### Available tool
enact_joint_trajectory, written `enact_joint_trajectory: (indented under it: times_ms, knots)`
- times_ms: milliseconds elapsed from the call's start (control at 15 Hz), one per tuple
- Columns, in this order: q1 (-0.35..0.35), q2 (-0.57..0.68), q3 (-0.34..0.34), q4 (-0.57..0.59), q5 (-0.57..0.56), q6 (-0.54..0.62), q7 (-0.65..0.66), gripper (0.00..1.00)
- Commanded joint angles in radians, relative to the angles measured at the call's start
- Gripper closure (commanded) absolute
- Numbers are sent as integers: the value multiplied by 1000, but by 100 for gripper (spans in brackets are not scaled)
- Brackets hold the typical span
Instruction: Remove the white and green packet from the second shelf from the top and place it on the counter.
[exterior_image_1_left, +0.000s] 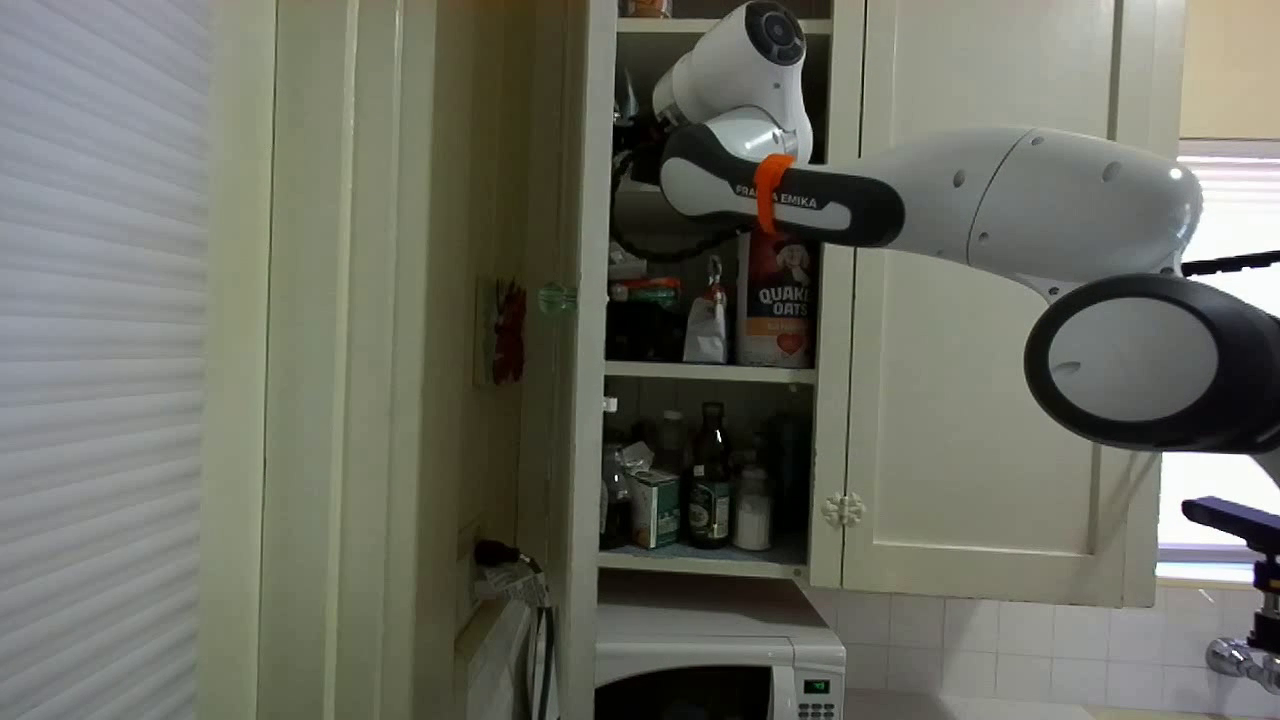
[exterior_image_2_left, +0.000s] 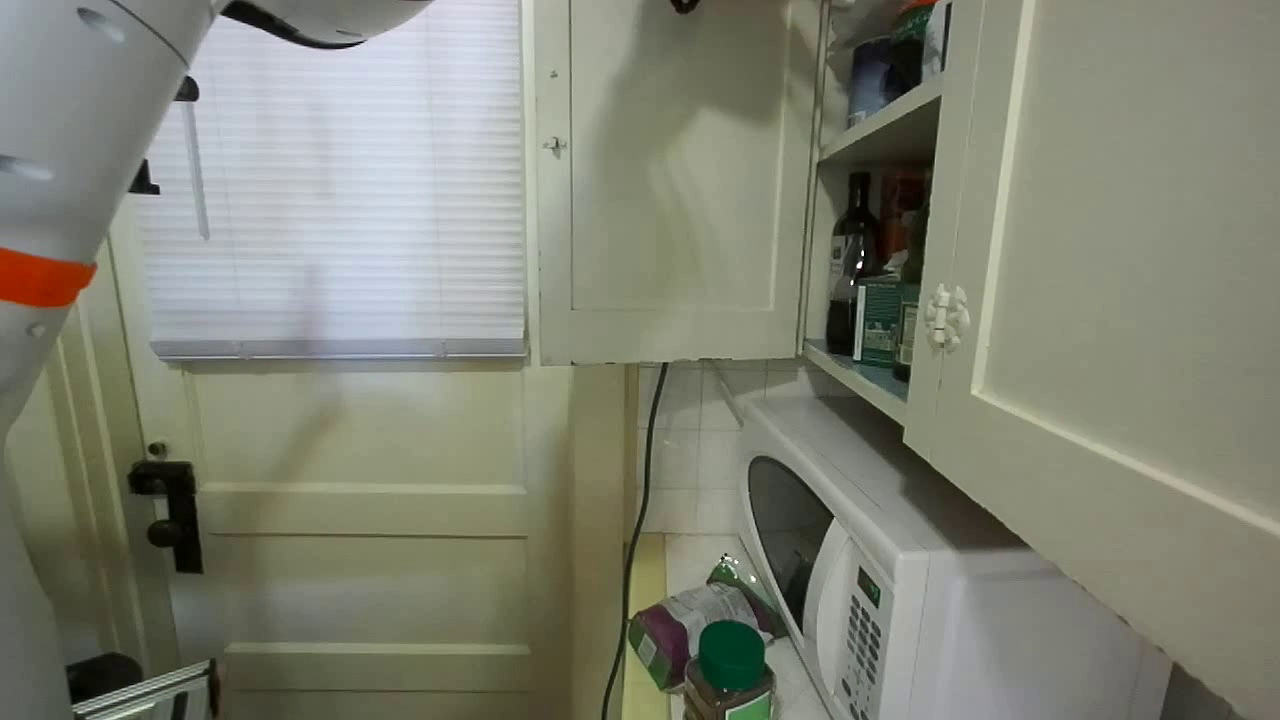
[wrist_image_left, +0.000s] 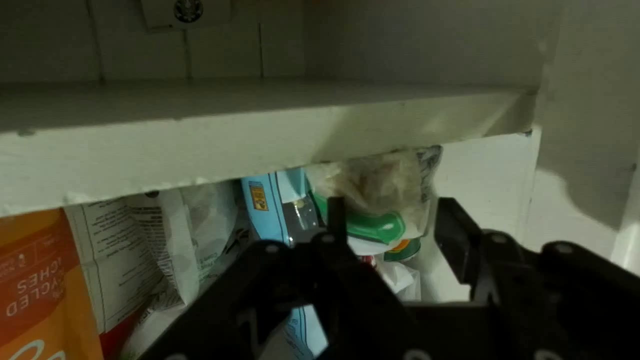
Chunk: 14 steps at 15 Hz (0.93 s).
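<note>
The white and green packet (wrist_image_left: 370, 187), a soft pale see-through pouch with a green band, shows in the wrist view against the edge of the cream-white shelf board (wrist_image_left: 280, 145). My gripper (wrist_image_left: 392, 207) is open with nothing held. Its left finger overlaps the packet's left part; its right finger is just past the packet's right edge. I cannot tell whether they touch it. Lettering there stands upside down. In an exterior view the arm (exterior_image_1_left: 740, 80) reaches into the cupboard and hides the packet. The counter (exterior_image_2_left: 700, 550) lies below, beside the microwave.
An orange pouch (wrist_image_left: 45, 280), a white bag (wrist_image_left: 200, 225) and a light-blue package (wrist_image_left: 265, 205) crowd the packet's left; the cupboard side wall (wrist_image_left: 485, 185) is at its right. Below are an oats canister (exterior_image_1_left: 778, 310), the microwave (exterior_image_1_left: 720, 650) and a green-lidded jar (exterior_image_2_left: 732, 660).
</note>
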Motion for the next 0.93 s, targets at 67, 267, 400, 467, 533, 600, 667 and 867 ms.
enact_joint_trajectory:
  times_ms: [67, 267, 400, 467, 533, 600, 667, 867]
  knots:
    - [17, 49, -40, 72, -39, 15, 49, 89]
    - [18, 53, -48, 78, -32, 9, 47, 100]
    - [20, 43, -47, 73, -24, -4, 41, 99]
    - [21, 31, -41, 65, -15, -21, 30, 98]
    - [20, 21, -33, 59, -4, -32, 21, 99]
    - [18, 1, -16, 44, 18, -51, 4, 98]
    - [12, -24, 13, 21, 57, -74, -18, 98]
    - [-1, -79, 68, 0, 138, -136, -41, 98]
